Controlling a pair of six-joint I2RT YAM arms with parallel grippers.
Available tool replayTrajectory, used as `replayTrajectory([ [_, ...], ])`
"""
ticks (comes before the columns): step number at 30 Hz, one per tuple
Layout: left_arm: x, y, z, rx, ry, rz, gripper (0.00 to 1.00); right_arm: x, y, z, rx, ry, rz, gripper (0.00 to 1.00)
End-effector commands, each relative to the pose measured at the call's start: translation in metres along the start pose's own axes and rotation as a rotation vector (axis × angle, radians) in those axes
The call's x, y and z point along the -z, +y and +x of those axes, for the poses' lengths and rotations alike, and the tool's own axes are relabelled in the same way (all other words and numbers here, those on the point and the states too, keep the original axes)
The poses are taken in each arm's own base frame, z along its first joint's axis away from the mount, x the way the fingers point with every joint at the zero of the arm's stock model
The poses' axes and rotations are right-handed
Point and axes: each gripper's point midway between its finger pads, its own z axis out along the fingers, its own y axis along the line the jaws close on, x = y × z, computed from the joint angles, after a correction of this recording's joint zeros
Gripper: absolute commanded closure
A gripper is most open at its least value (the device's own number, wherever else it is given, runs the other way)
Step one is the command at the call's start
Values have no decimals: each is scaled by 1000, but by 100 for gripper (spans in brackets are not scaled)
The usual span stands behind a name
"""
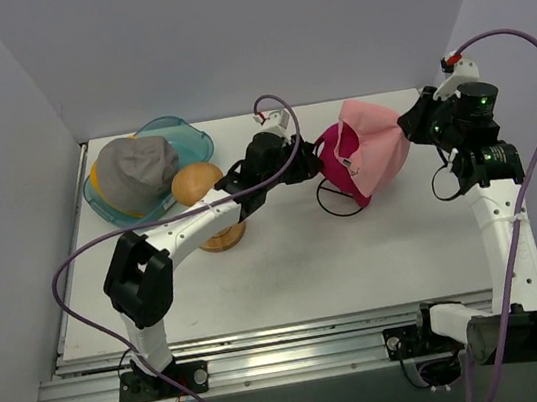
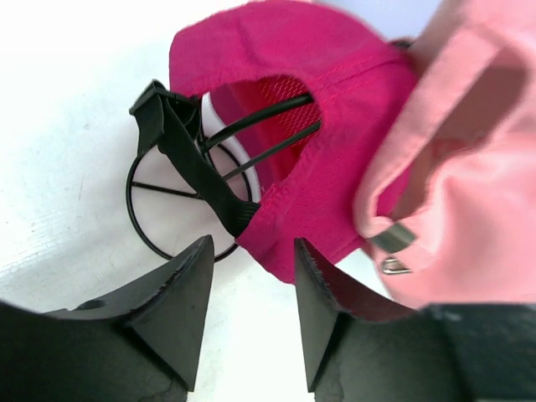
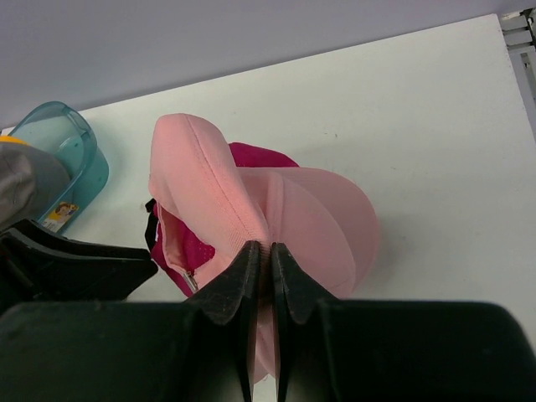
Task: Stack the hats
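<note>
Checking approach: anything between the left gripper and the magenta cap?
Nothing visible. The open left gripper faces the rear edge of the magenta cap. The light pink cap, held by the right gripper, covers its far side.

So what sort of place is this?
Most likely a robotics test bench: a bare white table boxed in by plain grey panels, two white-and-black robot arms bolted to a metal rail, and a light pink fabric cap and magenta fabric cap as practice items.
</note>
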Motion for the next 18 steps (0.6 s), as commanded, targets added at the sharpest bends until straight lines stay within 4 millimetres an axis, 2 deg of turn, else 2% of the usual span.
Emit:
replayTrajectory([
  [1,29,-21,-40,-22,-105,31,48,-3,10,-18,31,-58,-63,100],
  [5,51,-35,-58,-40,-157,43,42,-7,6,-14,36,-46,-61,100],
  [10,63,-57,-72,-104,-174,40,40,-9,4,-15,36,-45,-61,100],
  [13,61,-69,-72,-141,-164,53,40,-11,4,-14,26,-44,-61,100],
  [18,44,-80,-61,-204,-124,61,42,-13,1,-9,6,-50,-56,100],
])
